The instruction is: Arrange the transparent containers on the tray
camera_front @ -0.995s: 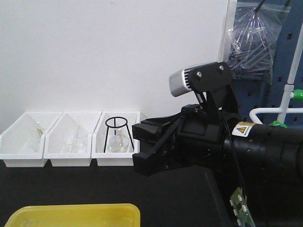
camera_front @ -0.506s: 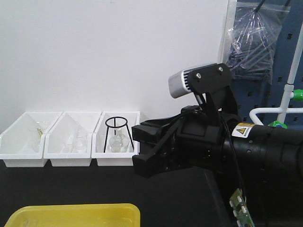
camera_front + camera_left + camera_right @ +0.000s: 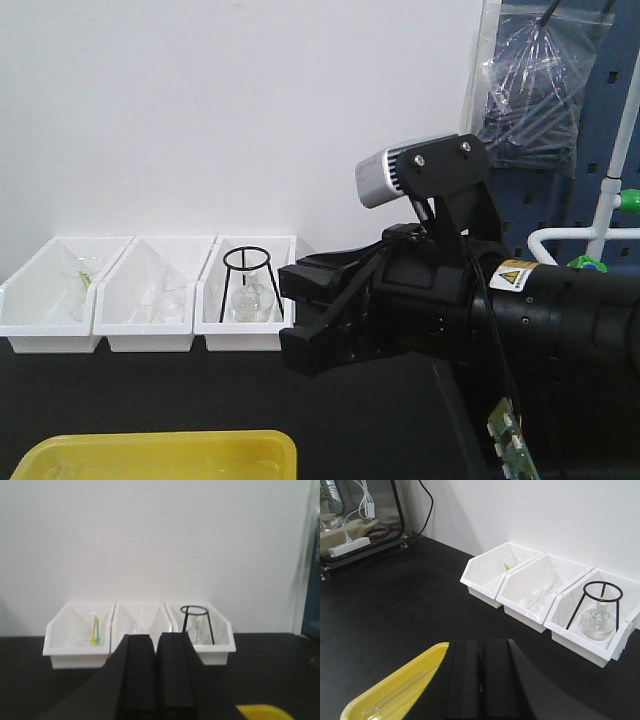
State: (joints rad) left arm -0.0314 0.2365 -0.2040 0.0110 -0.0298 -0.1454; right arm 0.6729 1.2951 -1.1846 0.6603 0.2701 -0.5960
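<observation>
The yellow tray (image 3: pixel 160 452) sits at the near edge of the black desk (image 3: pixel 150 390), toward its left side, with only its far rim and part of its floor showing in the front view. In the right wrist view the tray (image 3: pixel 395 687) lies just left of and below the right gripper (image 3: pixel 481 677), whose two black fingers (image 3: pixel 462 680) press flat against each other with nothing between them. A thin clear test tube (image 3: pixel 395 700) lies on the tray floor along its near side, beside those fingers and apart from them; a second tube cannot be made out.

The left gripper (image 3: pixel 156 672) is likewise clenched on nothing, its fingers (image 3: pixel 137 675) meeting along a narrow seam. It points at the far edge of the desk, where three white bins (image 3: pixel 137 640) stand side by side against the wall. A corner of the tray (image 3: pixel 265 712) shows at the lower right of that view, off to the side of the closed fingers and not touching them.

The left bin (image 3: pixel 492 570) holds small yellow-green items, the middle bin (image 3: pixel 540 592) clear glassware. The right bin (image 3: pixel 600 625) holds a black wire stand (image 3: pixel 597 605) over a round clear flask (image 3: pixel 596 625).

In the front view a black arm (image 3: pixel 450 300) with a grey camera (image 3: pixel 385 180) fills the right side.
</observation>
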